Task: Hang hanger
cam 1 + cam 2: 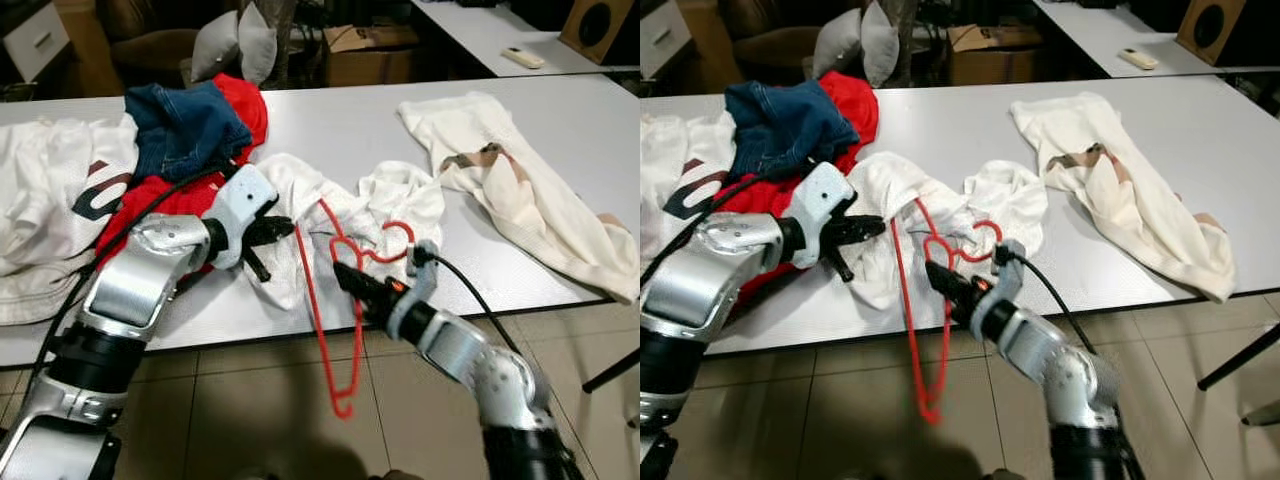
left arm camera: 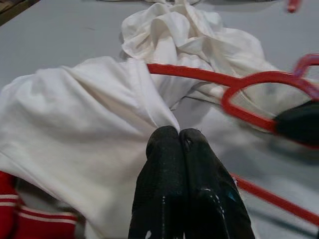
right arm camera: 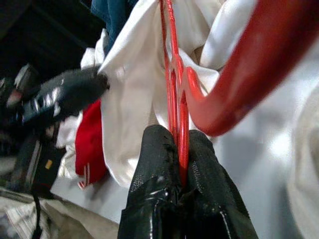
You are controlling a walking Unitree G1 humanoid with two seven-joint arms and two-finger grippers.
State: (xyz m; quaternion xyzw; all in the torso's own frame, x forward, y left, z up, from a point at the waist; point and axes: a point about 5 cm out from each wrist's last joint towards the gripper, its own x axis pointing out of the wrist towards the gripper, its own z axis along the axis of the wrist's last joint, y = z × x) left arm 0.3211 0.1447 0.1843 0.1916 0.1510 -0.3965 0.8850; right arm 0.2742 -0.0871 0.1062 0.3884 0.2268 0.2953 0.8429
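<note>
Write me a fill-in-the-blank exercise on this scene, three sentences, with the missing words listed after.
1. The right gripper is shut on a hanger whose colour is ____.
2. The left gripper pinches the ____ garment that the hanger lies across.
3. The blue jeans lie on top of a ____ garment on the table.

Missing words: red; white; red

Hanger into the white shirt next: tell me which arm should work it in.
Right. The right gripper is already shut on the red hanger, holding it with one end inside the white shirt. The left gripper is shut on a fold of the shirt, so it likely just steadies the cloth.
</note>
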